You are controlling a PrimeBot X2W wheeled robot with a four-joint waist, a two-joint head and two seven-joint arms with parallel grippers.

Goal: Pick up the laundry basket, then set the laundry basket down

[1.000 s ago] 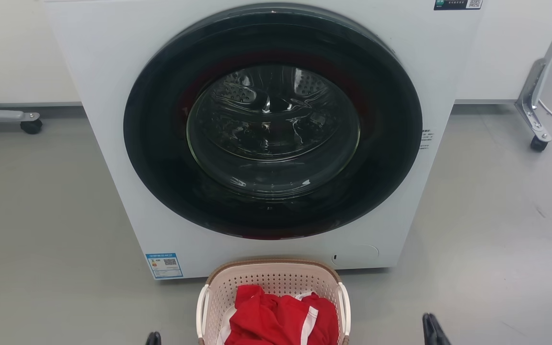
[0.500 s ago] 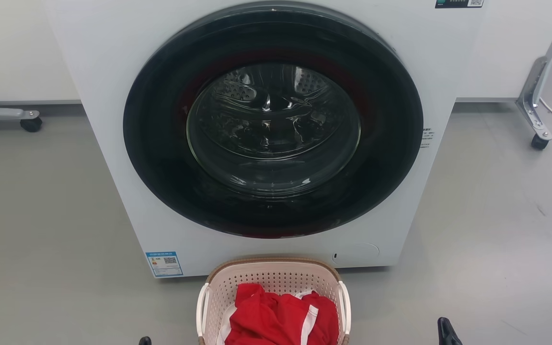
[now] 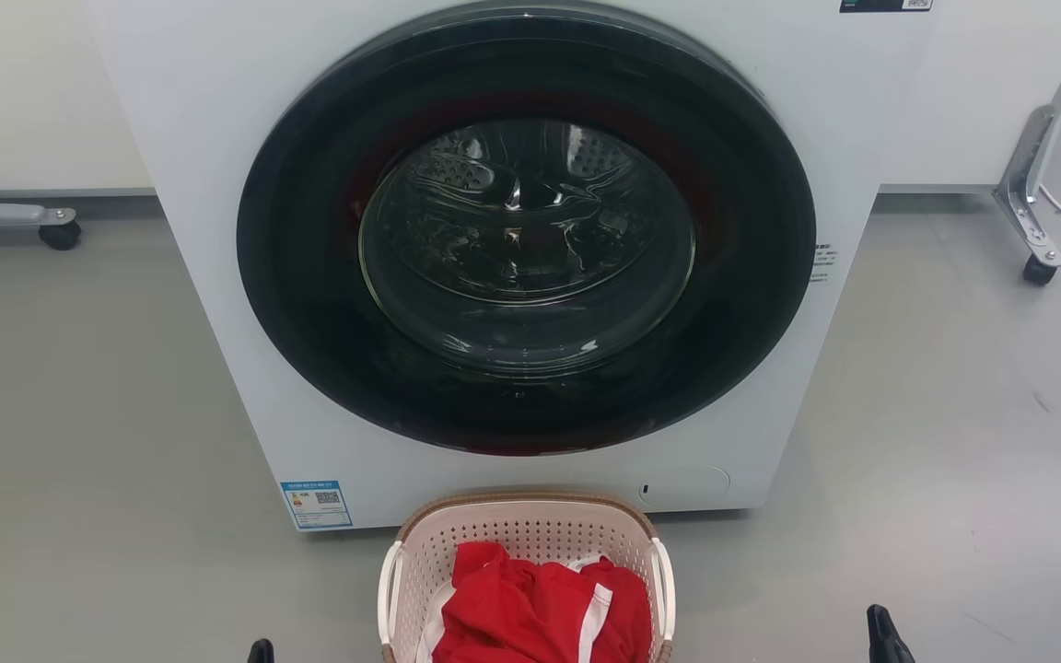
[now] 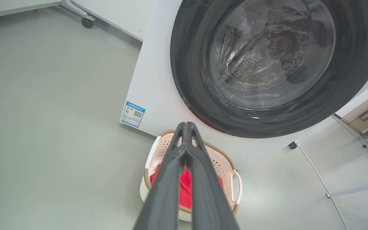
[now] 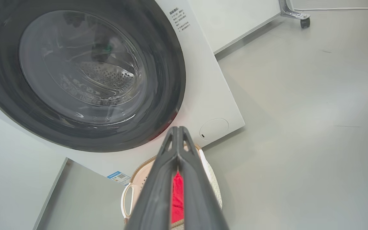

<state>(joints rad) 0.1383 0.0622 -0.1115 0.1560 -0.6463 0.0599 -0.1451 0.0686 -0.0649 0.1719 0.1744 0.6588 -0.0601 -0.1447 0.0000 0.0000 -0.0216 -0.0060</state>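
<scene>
Both hands have slid outward since a second ago: the left hand [image 3: 261,650] shows as a dark tip at the bottom edge, left of the laundry basket [image 3: 530,532], and the right hand [image 3: 885,635] sits farther off on its right. Each hand's fingers are pressed together, holding nothing. The basket, with red clothes [image 3: 530,612] inside, sits on the floor [image 3: 79,414] just before the washing machine [image 3: 208,138].

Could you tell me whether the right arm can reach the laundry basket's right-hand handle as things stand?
Probably yes: bare floor lies between the right pincer and the right-hand handle of the laundry basket, though the pincer is shut and must open.
</scene>
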